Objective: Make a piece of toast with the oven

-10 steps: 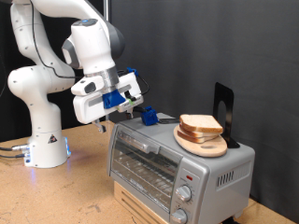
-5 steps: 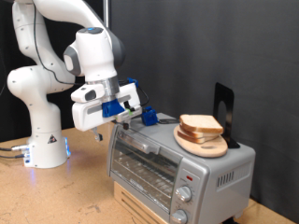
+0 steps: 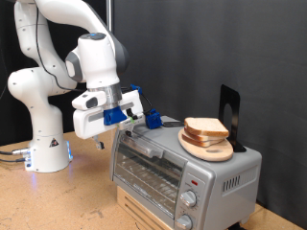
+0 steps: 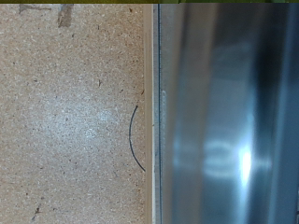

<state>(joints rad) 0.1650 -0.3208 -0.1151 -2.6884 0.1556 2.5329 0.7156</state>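
Bench (image 3: 58, 206): I see a light particle-board top; it carries the arm base and the oven. In the wrist view it is the speckled surface (image 4: 75, 112) with a thin dark curved mark on it.
Arm (image 3: 53, 67): white, base standing on the bench well to the exterior view's left of the oven, elbow bent over towards the oven.
Oven (image 3: 177, 168): silver-grey box, glass door shut, bar handle across the door's top, wire rack visible behind the glass, two round knobs at the exterior view's right of the door. In the wrist view its shiny metal (image 4: 224, 112) fills about half the picture.
Wooden board (image 3: 206, 149): round, lying on top of the oven.
Bread pile (image 3: 204, 129): a few slices stacked on that board; I can't pick out a single piece of toast from the stack.
Hand (image 3: 134, 115): blue-tipped, hovering just above the oven's top edge on the exterior view's left; fingers apart. Nothing seen between them.
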